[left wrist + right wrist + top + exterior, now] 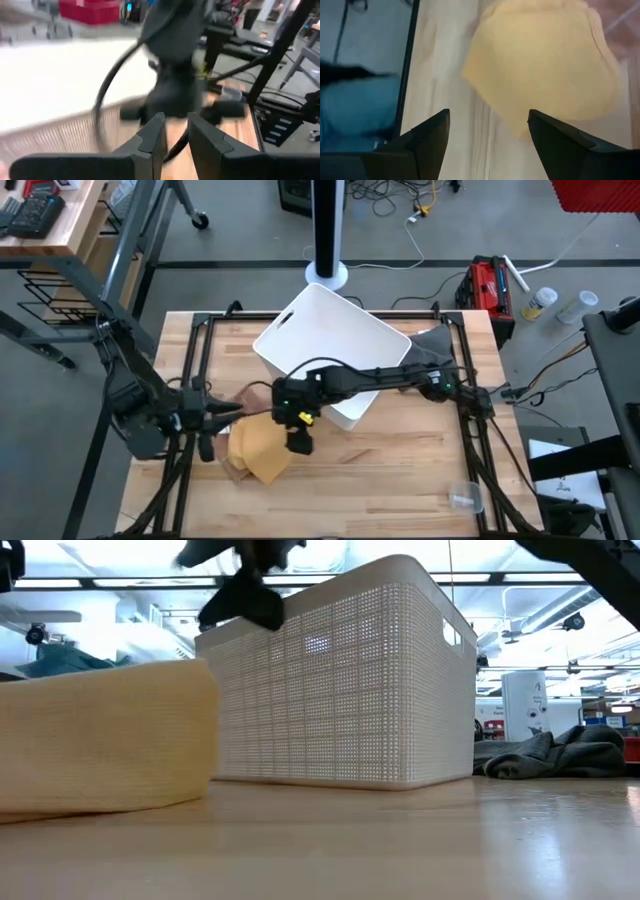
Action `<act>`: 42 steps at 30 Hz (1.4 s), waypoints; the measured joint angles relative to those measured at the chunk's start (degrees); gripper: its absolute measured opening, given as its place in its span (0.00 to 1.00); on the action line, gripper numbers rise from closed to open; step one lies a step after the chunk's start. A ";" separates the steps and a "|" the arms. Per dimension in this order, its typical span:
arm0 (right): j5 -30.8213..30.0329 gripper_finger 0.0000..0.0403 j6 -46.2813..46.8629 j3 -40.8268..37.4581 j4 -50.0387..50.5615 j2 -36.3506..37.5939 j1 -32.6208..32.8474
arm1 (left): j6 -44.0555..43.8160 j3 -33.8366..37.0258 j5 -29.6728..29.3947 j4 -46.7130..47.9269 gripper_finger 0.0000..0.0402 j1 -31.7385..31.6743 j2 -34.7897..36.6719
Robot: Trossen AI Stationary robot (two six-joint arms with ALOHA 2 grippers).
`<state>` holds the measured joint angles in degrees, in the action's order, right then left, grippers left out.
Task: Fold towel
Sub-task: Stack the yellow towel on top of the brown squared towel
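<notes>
A yellow towel [262,452] lies folded into a thick pad on the wooden table, toward its near left; the low view shows it flat on the table [100,750]. My right gripper [298,442] hangs over the towel's right part, open wide, fingers pointing down with the towel [545,60] below them [489,114]. In the low view it stays above the towel [250,590], clear of it. My left gripper [228,416] is level just left of the towel, pointing toward the right arm, with a narrow gap between its fingers [176,135] and nothing in it.
A white perforated basket [335,350] stands tilted at the table's far middle, right behind the towel. A grey cloth [437,345] lies at the far right, a clear plastic cup [466,498] near the right front. Something pinkish [235,470] shows under the towel's left edge.
</notes>
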<state>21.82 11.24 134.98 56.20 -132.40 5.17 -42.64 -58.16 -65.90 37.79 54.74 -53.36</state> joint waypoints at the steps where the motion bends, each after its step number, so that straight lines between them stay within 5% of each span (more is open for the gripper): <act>1: 0.01 0.64 -0.75 0.00 0.80 0.45 0.34 | -3.37 0.81 0.61 1.33 0.19 -0.08 -0.03; 6: -1.76 0.63 -4.88 -0.02 6.78 4.01 2.33 | -18.67 6.24 3.40 2.43 0.19 -0.92 -1.75; 14: -13.06 0.66 -9.09 -0.07 21.14 8.57 5.90 | -58.97 18.96 26.22 2.71 0.19 -2.72 -8.73; 18: -14.77 0.68 -8.83 -0.07 24.31 10.05 7.02 | -70.68 23.62 29.00 2.34 0.19 -2.92 -11.64; 34: -15.97 0.66 -7.91 -0.22 24.29 10.65 7.59 | -73.52 24.59 31.77 1.27 0.27 -7.48 -20.28; 42: -15.91 0.70 -8.19 -0.24 24.12 10.60 7.59 | -73.01 18.86 35.12 12.01 0.40 -8.59 -20.15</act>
<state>5.90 3.05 134.74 80.32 -121.80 12.75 -115.65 -39.30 -30.78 49.80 46.15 -73.51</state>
